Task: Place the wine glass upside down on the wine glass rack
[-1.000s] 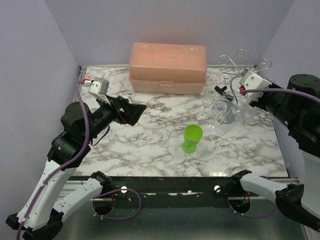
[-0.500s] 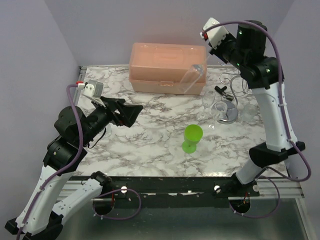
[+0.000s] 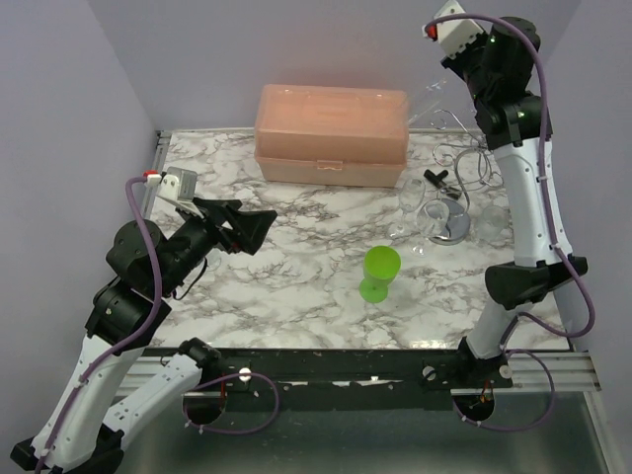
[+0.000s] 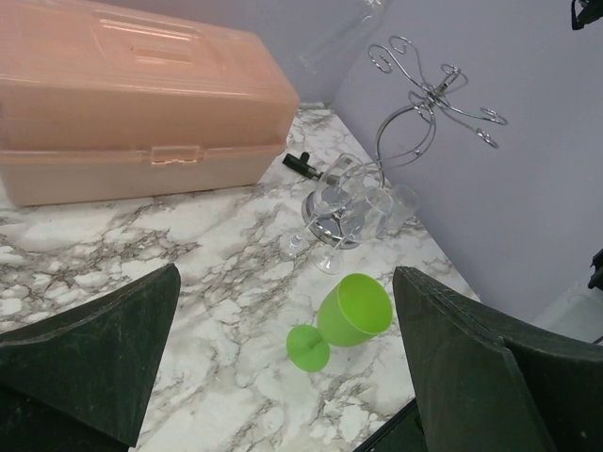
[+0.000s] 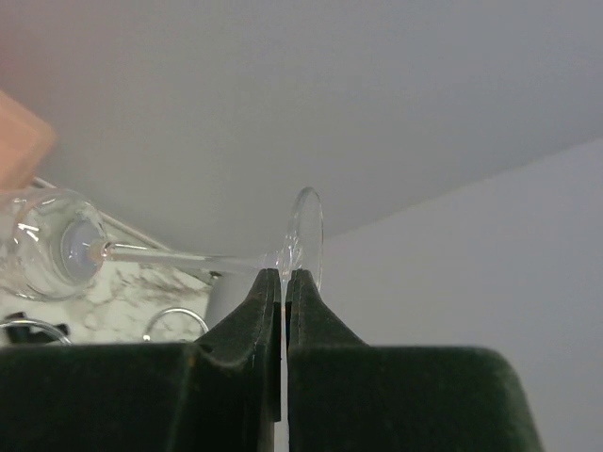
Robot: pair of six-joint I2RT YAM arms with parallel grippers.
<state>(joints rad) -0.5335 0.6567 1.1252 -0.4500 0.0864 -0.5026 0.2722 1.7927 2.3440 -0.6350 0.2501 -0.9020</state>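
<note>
Wine glass (image 5: 54, 247) up high above the worktop, right hand (image 5: 284, 282) pinching its stem by the foot, axis near level, wine glass rack (image 4: 431, 91) below, left hand (image 3: 245, 225) spread, well apart.

A clear wine glass (image 5: 52, 247) is being held aloft on its side, its stem being pinched beside the foot by the right gripper's (image 5: 283, 282) jaws. The silver wire wine glass rack (image 4: 431, 91) is being supported upright on its round shiny base at the bench's (image 4: 188, 254) far right.
</note>
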